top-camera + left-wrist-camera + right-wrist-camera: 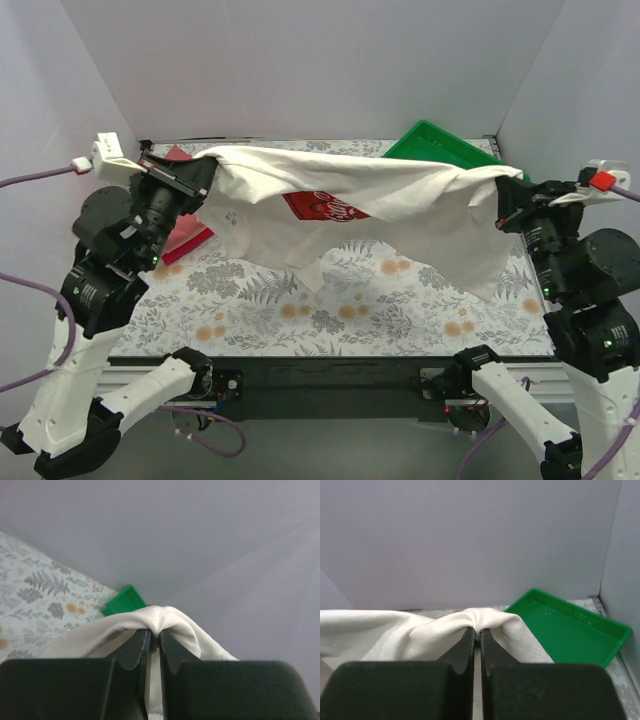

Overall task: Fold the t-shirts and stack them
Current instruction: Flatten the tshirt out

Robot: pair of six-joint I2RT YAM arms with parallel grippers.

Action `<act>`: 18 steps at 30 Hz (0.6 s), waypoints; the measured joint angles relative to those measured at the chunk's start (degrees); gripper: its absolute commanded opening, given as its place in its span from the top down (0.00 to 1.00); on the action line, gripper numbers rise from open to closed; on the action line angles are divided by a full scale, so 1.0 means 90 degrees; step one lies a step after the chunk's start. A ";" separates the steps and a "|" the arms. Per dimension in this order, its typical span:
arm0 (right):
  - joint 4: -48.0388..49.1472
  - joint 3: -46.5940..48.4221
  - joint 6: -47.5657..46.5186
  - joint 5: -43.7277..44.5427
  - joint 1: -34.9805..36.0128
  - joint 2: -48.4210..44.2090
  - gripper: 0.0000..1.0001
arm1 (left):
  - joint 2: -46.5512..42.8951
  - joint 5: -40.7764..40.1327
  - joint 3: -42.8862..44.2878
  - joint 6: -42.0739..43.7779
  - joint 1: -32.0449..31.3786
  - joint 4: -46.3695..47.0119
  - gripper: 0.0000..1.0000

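Observation:
A large cream-white t-shirt [380,205] with a red-and-white print [322,206] hangs stretched in the air between my two grippers, sagging toward the table. My left gripper [210,168] is shut on its left end; the cloth [160,622] bunches over the closed fingertips [141,642]. My right gripper [503,195] is shut on its right end, with cloth [485,620] pinched between the fingertips [469,640]. A folded red and salmon-pink t-shirt pile [187,238] lies on the table at the left, mostly hidden by my left arm.
A green plastic tray [440,146] stands at the back right, also in the right wrist view [570,627] and the left wrist view [124,601]. The table has a floral cloth [350,300]. Grey walls close the back and sides.

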 measured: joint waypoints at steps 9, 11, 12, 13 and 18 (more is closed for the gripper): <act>-0.0136 0.1360 -0.0299 -0.0522 0.0000 0.0131 0.99 | -0.0010 0.0202 0.1520 0.0588 0.0007 0.0158 1.00; -0.0158 0.1353 -0.0330 -0.0529 0.0000 0.0214 0.99 | 0.0061 0.0153 0.1576 0.0699 0.0012 0.0240 1.00; -0.0158 0.1353 -0.0342 -0.0529 0.0000 0.0282 0.99 | 0.0172 0.0070 0.1596 0.0770 0.0012 0.0284 1.00; -0.0158 0.1353 -0.0372 -0.0529 0.0000 0.0430 0.99 | 0.0321 -0.0015 0.1632 0.0821 0.0015 0.0289 1.00; -0.0141 0.1285 -0.0471 -0.0415 0.0000 0.1501 0.99 | 0.1994 -0.0505 0.2232 0.1120 0.0092 0.0277 1.00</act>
